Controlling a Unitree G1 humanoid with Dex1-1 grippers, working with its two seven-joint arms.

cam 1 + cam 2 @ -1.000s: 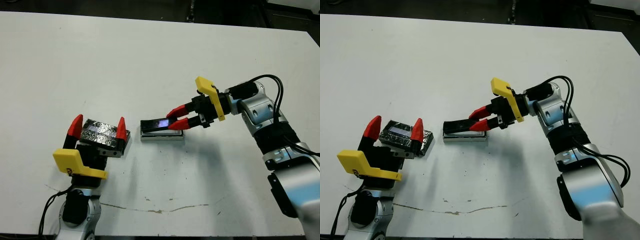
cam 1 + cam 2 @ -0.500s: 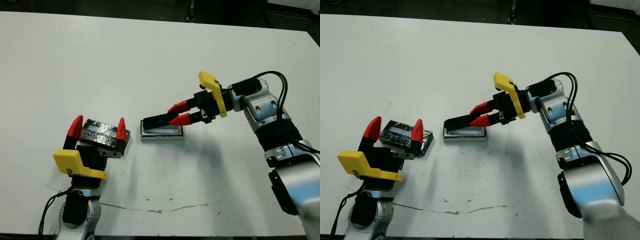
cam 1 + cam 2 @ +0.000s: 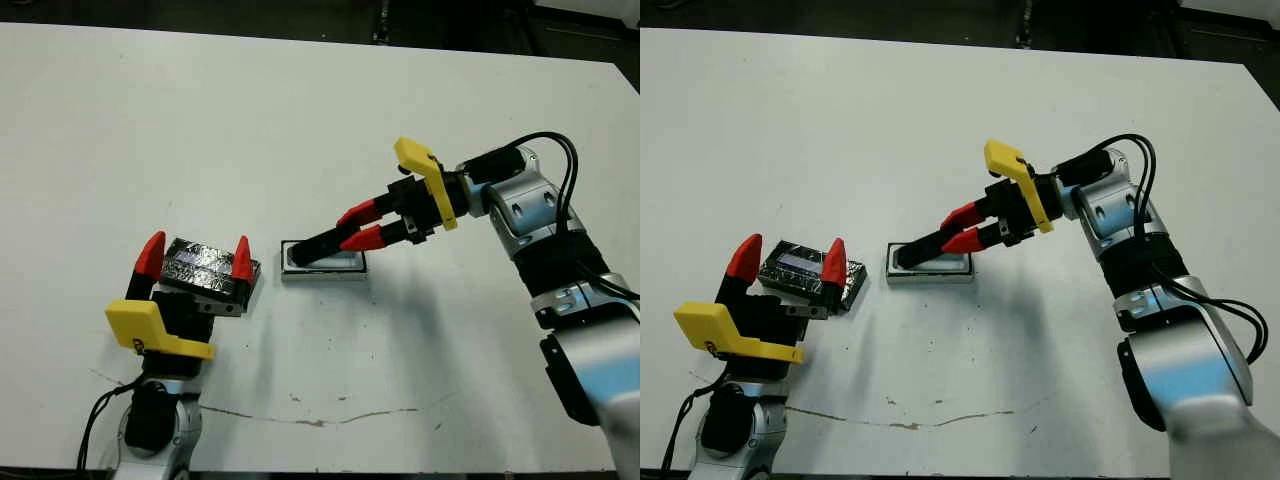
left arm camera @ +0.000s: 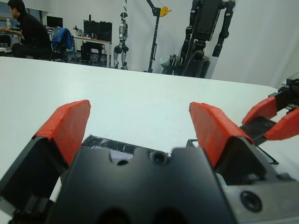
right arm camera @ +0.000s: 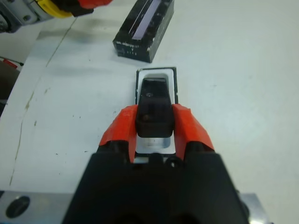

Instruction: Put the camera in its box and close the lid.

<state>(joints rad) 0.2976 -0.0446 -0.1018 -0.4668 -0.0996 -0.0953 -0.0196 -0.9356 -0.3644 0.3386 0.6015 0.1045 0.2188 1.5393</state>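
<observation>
My right gripper is shut on the camera, a slim black bar held tilted. The bar's far end dips into the left end of the box, a shallow pale tray with a black rim and a white lining. In the right wrist view the camera sits between the red fingers, over the box. The lid, black and glittery with a pale stripe, lies on the table left of the box. My left gripper is open, one finger on each side of the lid, gripping nothing.
A thin dark crack line runs along the white table near its front edge. In the left wrist view a person sits at a desk far beyond the table, and robot stands are behind it.
My right gripper has tilted and shifted slightly, so the camera went from lying flat over the box to slanting with its left end down inside it. The left arm and lid have not moved.
</observation>
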